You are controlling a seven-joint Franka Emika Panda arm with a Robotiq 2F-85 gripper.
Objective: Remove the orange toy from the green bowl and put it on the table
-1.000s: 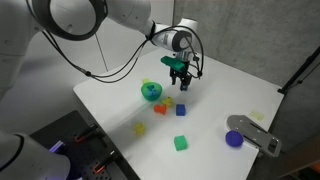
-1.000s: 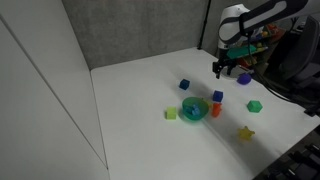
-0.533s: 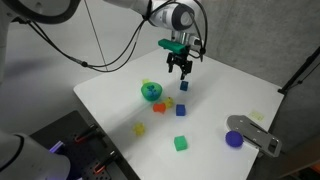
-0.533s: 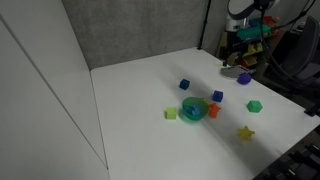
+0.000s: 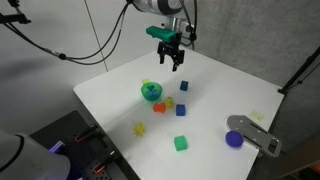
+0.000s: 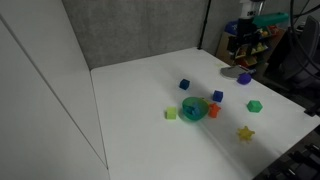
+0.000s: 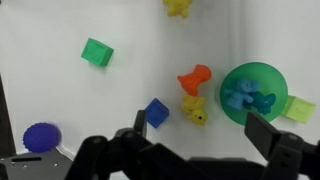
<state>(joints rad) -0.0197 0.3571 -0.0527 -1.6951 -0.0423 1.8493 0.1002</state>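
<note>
The green bowl (image 7: 262, 68) holds a blue toy (image 7: 248, 98) and shows in both exterior views (image 5: 144, 91) (image 6: 187, 113). The orange toy (image 7: 193, 79) lies on the white table (image 7: 60, 95) just outside the bowl, next to a small yellow toy (image 7: 194, 110). It also shows beside the bowl in both exterior views (image 5: 158, 107) (image 6: 214, 110). My gripper (image 7: 203, 128) (image 5: 168, 58) (image 6: 243, 40) is open and empty, high above the table and well clear of the toys.
A blue cube (image 7: 156, 113), a green cube (image 7: 97, 52), a purple round piece (image 7: 41, 137), a yellow spiky toy (image 7: 178, 7) and a yellow-green block (image 7: 300, 110) lie scattered around. A grey object (image 5: 255, 135) lies near a table edge.
My gripper has risen steadily, from well above the toys beside the bowl to high over the table. The orange toy has shifted slightly; the other toys and bowl have not moved.
</note>
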